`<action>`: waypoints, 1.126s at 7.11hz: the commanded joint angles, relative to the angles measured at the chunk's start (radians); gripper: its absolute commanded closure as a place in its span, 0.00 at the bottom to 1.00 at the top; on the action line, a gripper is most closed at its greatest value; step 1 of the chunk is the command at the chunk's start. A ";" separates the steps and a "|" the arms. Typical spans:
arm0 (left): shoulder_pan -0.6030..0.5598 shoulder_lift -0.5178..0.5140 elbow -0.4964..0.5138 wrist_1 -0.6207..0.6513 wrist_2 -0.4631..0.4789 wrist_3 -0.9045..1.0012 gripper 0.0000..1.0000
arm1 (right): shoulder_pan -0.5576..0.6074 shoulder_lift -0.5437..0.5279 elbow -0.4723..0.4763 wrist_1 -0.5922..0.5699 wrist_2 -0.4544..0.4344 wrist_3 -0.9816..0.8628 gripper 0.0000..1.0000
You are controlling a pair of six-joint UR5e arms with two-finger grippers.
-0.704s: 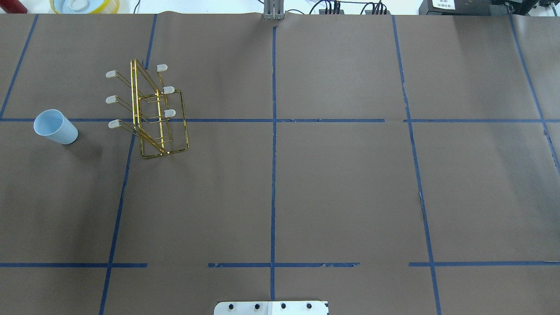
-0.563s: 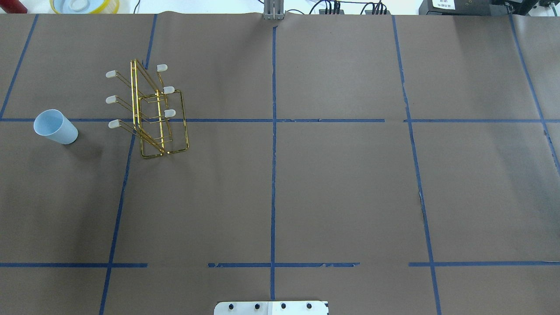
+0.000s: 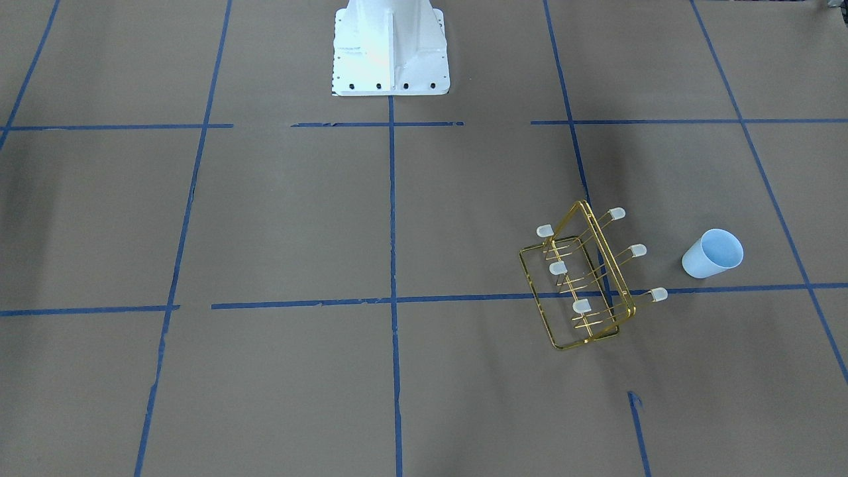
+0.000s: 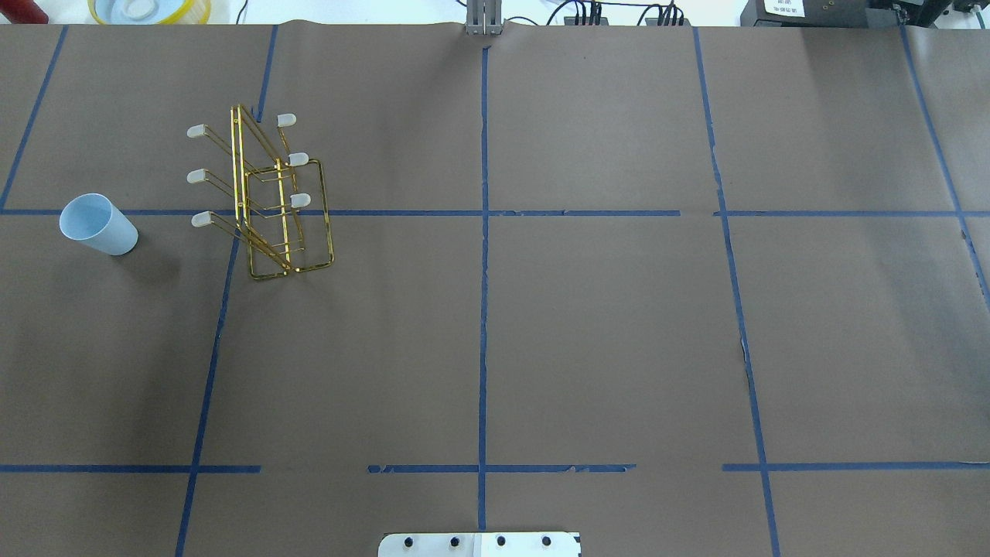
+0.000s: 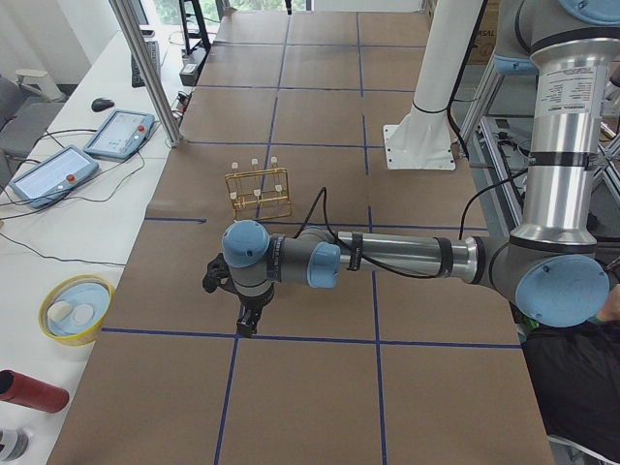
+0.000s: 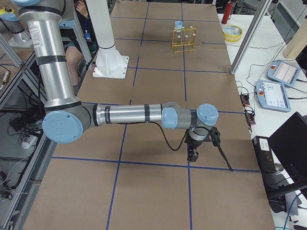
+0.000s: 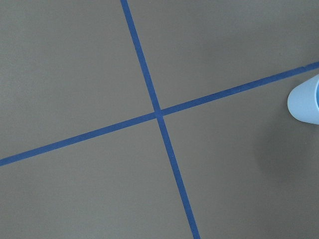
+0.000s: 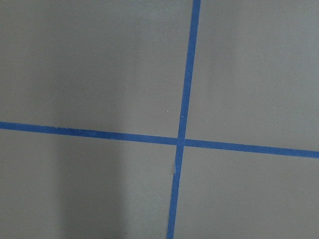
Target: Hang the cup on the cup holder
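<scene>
Front view: the cup (image 3: 713, 254) sits mouth up on the brown table (image 3: 265, 218), near the gold rack (image 3: 583, 278) but not touching it; the rack straddles a line of blue tape (image 3: 298, 304); the robot's white base (image 3: 391, 50) is at the top edge.

Overhead: both are on the robot's left half; cup (image 4: 98, 224) on the outer side, rack (image 4: 271, 201) further in, bare table between them.

Left side view: the near arm reaches across well above the table; the left gripper (image 5: 248, 325) points down high above the table, on the near side of the rack (image 5: 258, 192); honestly can't tell if it's spread or closed.

Right side view: the right gripper (image 6: 193, 154) points down too, well apart from the rack (image 6: 183, 39) and cup (image 6: 178, 24) at the far end; can't tell its state either.

Left wrist: a tape crossing, plus a bit of the cup (image 7: 306, 99) at the right edge.

Right wrist: just a tape crossing on the table.
</scene>
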 commanded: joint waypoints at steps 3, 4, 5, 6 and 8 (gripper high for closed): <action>-0.006 -0.022 -0.018 0.003 -0.002 -0.006 0.00 | 0.000 0.000 0.000 0.000 0.000 0.000 0.00; -0.006 -0.030 -0.019 0.001 -0.002 -0.012 0.00 | 0.000 0.000 0.000 0.000 0.000 0.000 0.00; -0.006 -0.053 -0.018 0.003 0.000 -0.067 0.00 | 0.000 0.000 0.000 0.000 0.000 0.000 0.00; -0.006 -0.064 -0.019 0.000 0.000 -0.089 0.00 | 0.000 0.000 0.000 0.000 0.000 0.000 0.00; -0.005 -0.085 -0.022 -0.070 0.008 -0.122 0.00 | 0.000 0.000 0.000 0.000 0.000 0.000 0.00</action>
